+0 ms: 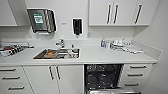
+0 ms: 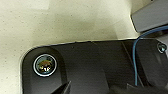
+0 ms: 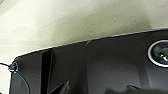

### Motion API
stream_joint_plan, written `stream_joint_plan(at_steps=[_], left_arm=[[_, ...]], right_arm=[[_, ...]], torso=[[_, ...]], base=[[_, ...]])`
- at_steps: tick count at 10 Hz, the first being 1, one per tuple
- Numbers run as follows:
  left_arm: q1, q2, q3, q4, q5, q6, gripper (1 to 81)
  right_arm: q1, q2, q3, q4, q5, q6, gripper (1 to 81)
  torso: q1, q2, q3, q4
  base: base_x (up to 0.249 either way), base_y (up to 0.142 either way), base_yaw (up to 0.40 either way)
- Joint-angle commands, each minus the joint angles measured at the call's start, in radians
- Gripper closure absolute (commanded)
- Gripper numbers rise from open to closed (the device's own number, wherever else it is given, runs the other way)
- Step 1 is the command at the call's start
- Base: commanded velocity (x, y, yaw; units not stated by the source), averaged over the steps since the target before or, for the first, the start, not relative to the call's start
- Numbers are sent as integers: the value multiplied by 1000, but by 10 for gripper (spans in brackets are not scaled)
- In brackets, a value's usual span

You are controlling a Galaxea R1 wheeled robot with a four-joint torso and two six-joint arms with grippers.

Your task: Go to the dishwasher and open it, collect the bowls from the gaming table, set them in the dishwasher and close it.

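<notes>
Dishwasher: lower centre-right of frame, under white surface, door down, dark racks exposed. Sink to its left. Pincer state: cannot tell. Judgement: opening done; keep clear of lowered door when leaving.

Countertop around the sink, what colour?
White, plain; the countertop shows best in the head view.

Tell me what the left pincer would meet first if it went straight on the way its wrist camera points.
Probably the pale speckled floor, which lies past the robot's dark plate. Nothing else shows in that line, though depth is unclear.
</notes>
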Motion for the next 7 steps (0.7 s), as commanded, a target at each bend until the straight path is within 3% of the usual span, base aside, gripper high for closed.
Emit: stream_joint_plan(at_steps=[1, 5, 7], left_arm=[[-41, 20, -33, 15, 47, 9, 10], [-41, 54, -79, 16, 47, 10, 10], [-41, 54, -82, 16, 47, 10, 10]], right_arm=[[50, 63, -97, -14, -52, 0, 10], [44, 199, -341, -19, -58, -3, 10], [26, 182, -312, -28, -46, -3, 10]], torso=[[-63, 97, 0, 0], [-153, 238, 0, 0], [-196, 304, 0, 0]], base=[[0, 0, 0], [0, 0, 0], [0, 0, 0]])
